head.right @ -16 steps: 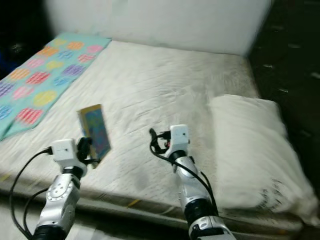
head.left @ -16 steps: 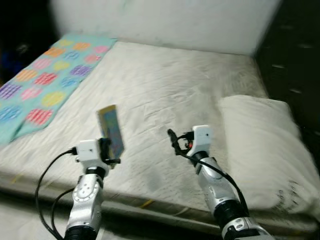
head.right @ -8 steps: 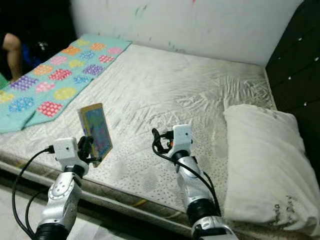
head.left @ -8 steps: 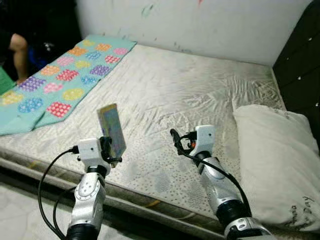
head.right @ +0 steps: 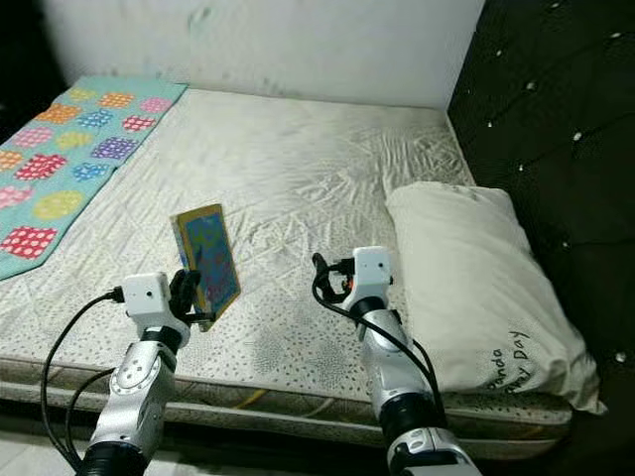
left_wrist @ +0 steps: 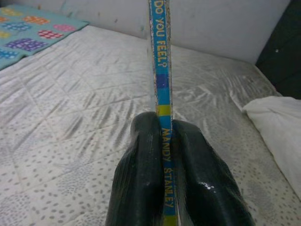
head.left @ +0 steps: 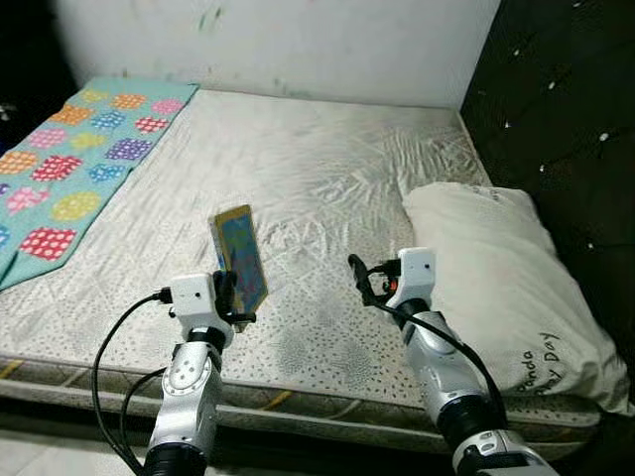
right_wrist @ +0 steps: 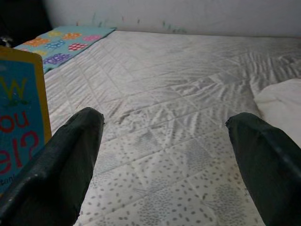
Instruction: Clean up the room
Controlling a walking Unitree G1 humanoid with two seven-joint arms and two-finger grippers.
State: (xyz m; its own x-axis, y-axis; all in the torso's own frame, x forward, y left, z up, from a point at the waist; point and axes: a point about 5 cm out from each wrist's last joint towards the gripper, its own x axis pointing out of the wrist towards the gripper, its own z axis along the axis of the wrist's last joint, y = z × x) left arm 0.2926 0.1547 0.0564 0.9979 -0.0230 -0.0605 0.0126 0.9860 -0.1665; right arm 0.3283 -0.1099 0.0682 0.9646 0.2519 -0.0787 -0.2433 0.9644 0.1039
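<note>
My left gripper (head.left: 230, 291) is shut on a thin picture book (head.left: 239, 256) with a yellow edge and a blue cover. It holds the book upright above the near part of the bed (head.left: 298, 169). The book's blue spine (left_wrist: 160, 84) runs up between the two black fingers (left_wrist: 143, 179). Just right of the book, my right gripper (head.left: 359, 283) hangs over the mattress, open, with nothing between its fingers (right_wrist: 70, 155). The book's cover (right_wrist: 21, 113) lies beside that gripper.
A white pillow (head.left: 486, 268) lies on the right side of the bed, against a dark padded headboard (head.left: 556, 109). A turquoise blanket with coloured dot patches (head.left: 69, 149) covers the bed's far left. A white wall (head.left: 278, 45) stands behind the bed.
The camera has swung to the right, so the headboard and pillow take more of the picture. Both arms keep their pose, and the left still holds the book.
</note>
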